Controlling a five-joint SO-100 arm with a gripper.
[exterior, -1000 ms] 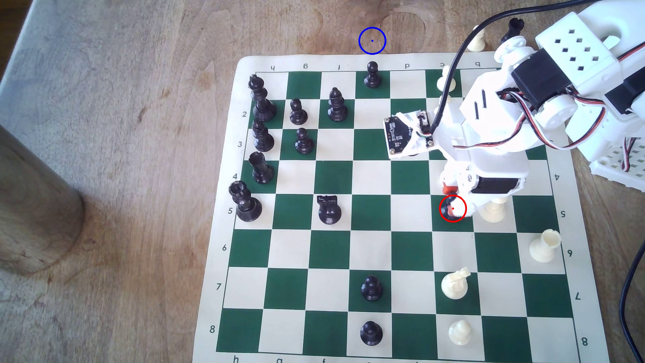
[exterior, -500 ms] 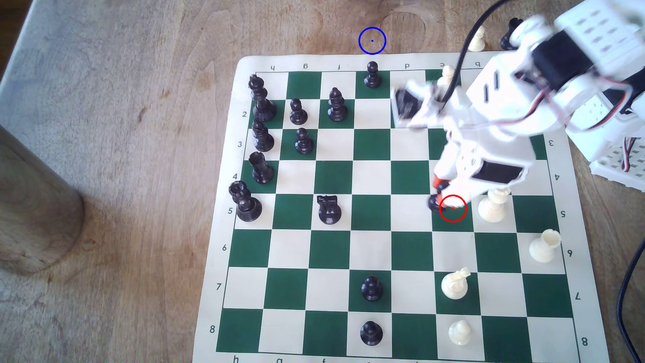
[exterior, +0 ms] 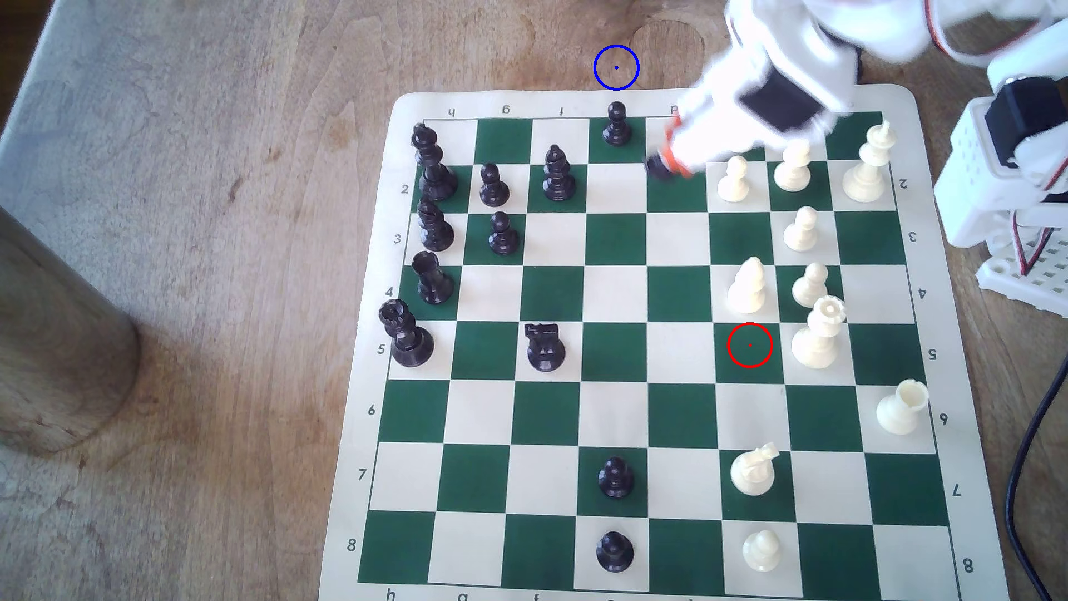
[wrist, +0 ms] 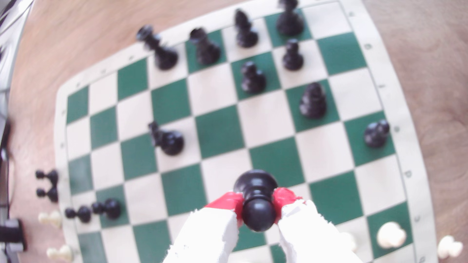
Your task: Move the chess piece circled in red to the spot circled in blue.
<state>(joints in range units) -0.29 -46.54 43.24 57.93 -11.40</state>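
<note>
A brown wooden table [exterior: 231, 173] carries a green-and-cream chess mat [exterior: 370, 323] with pieces on it.

The end effector [exterior: 664, 164] (blurred) grips the black pawn [exterior: 656, 167].

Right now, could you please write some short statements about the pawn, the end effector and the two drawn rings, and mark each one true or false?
1. The end effector is shut on the black pawn. True.
2. The pawn stands inside the red ring. False: that green square is bare; the pawn is held near the board's far edge.
3. The pawn already rests in the blue ring. False: the ring encloses only bare wood.
4. The blue ring lies off the board, on the table. True.
5. The fingertips are red. True.
</note>
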